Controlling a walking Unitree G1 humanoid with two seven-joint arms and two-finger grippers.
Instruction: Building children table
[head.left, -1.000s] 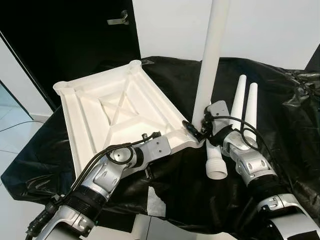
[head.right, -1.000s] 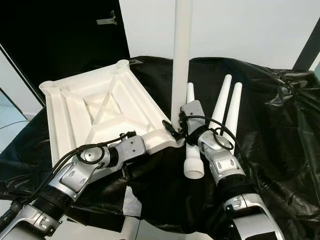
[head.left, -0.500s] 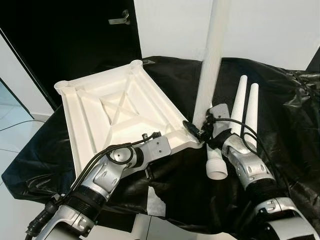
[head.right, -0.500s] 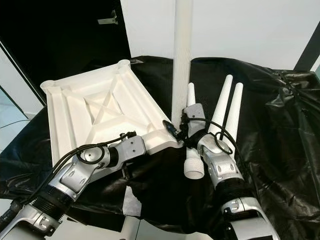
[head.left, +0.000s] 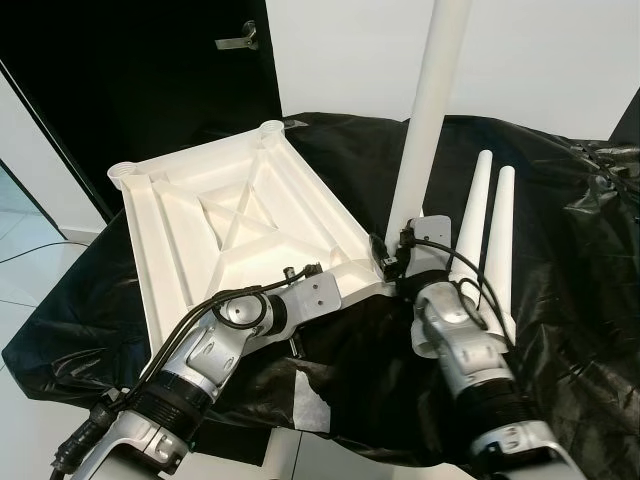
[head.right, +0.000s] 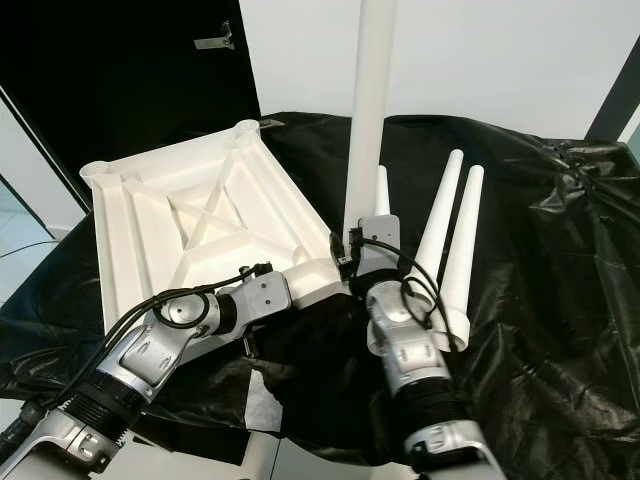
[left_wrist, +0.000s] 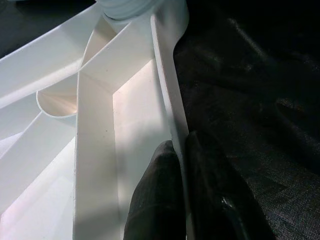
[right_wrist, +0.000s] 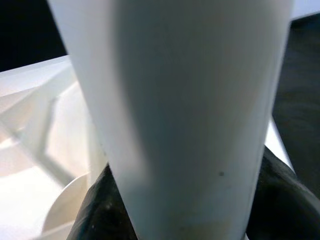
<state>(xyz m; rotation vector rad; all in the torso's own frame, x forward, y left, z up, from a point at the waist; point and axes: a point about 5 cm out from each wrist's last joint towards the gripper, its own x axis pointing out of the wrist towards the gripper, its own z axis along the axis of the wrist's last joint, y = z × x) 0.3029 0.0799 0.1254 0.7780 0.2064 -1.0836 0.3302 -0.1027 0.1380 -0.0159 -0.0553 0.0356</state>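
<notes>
The white table top (head.left: 230, 220) lies upside down on the black sheet, ribs facing up. My left gripper (left_wrist: 181, 143) is shut on its near rim, one finger on each side of the thin wall. A white leg (head.left: 425, 120) stands upright at the top's near right corner socket. My right gripper (head.left: 395, 258) is shut around the base of that leg (right_wrist: 185, 100), with dark fingers (right_wrist: 97, 210) on both sides of it. Two loose legs (head.left: 490, 230) lie side by side to the right. A third leg (head.right: 381, 195) is partly hidden behind my right arm.
A crumpled black plastic sheet (head.left: 580, 250) covers the work surface. A dark door with a handle (head.left: 238, 40) stands behind on the left, with white wall beside it. A white patch (head.left: 312, 402) shows at the sheet's front edge. Pale floor (head.left: 30, 240) lies to the left.
My right forearm has swung left and closer to the table top's corner. The upright leg's top has leaned slightly to the right. My left arm and the table top have stayed put.
</notes>
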